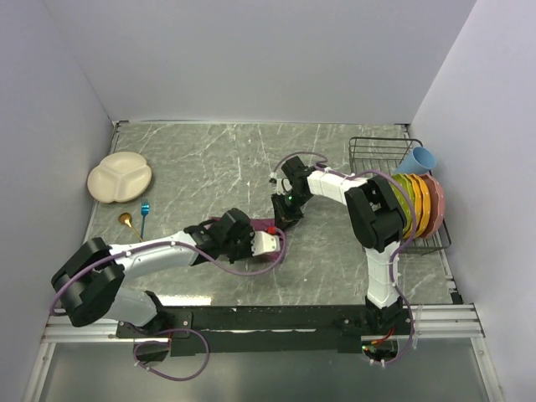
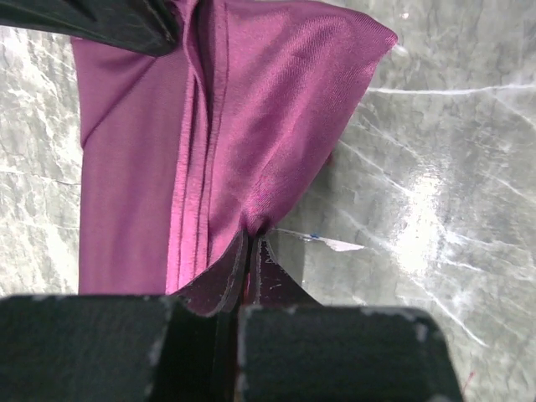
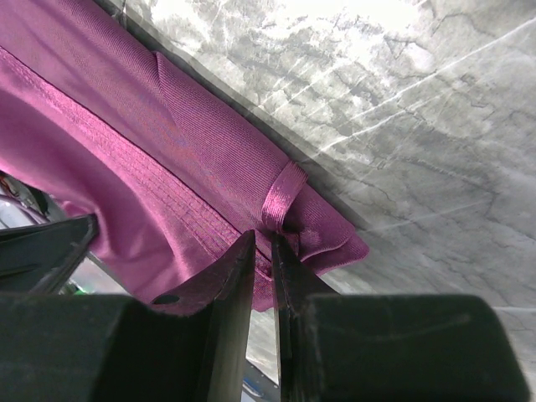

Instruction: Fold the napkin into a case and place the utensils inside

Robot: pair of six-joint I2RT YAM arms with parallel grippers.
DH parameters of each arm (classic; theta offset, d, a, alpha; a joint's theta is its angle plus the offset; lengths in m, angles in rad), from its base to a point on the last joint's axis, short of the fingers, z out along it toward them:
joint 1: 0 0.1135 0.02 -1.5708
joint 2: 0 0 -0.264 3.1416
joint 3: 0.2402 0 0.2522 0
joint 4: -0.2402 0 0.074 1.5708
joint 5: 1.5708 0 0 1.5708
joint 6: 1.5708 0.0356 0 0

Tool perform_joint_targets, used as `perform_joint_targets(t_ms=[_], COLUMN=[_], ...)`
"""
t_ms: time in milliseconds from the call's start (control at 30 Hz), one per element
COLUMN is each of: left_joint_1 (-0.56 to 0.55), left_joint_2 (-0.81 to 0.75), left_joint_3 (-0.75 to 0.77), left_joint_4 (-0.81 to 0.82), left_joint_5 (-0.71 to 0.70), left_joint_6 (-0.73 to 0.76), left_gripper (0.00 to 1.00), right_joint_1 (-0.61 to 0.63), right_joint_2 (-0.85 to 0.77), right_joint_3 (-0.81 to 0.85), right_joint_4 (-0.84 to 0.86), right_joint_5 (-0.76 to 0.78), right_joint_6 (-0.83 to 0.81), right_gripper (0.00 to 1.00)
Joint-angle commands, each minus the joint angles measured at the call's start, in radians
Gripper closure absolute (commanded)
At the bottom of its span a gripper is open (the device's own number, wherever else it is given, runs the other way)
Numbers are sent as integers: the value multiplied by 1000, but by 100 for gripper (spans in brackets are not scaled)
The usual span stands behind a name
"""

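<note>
Both arms have hold of the napkin. The left gripper is clenched, its two dark fingers pressed together on a pinch of the maroon cloth, which puckers where it goes in between them. From that pinch the cloth spreads away in long pleats, with one free corner lying over the grey marbled table. The right gripper is also closed on the napkin, its fingers nearly touching and nipping a rolled bit of hem close to a corner. From there a folded edge runs off to the left and throws a shadow on the table.

From above, the two grippers meet near the middle of the table, the right one just beyond the left. The napkin lies between and under them, mostly hidden by the left wrist, so its exact shape cannot be made out.

Well apart, at the left side, lie the blue fork and the gold spoon, close together with the spoon to the left. Just beyond them sits a cream divided plate. Along the right side stands a wire rack holding coloured dishes on edge, with a blue cup at its far end.
</note>
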Motion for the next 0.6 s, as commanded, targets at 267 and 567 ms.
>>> perform_joint_targets(t_ms=[267, 567], left_joint_1=[240, 365], left_joint_2=[206, 393], left_joint_3=[312, 530], left_joint_4=[-246, -394], left_joint_5=[366, 538], left_joint_6=[2, 10], left_gripper=[99, 99], right_joint_1=[3, 1], right_joint_2=[65, 82], right_joint_3=[44, 81], right_joint_4=[29, 19], right_joint_5=[160, 152], right_joint_6=[-64, -72], right_gripper=[78, 78])
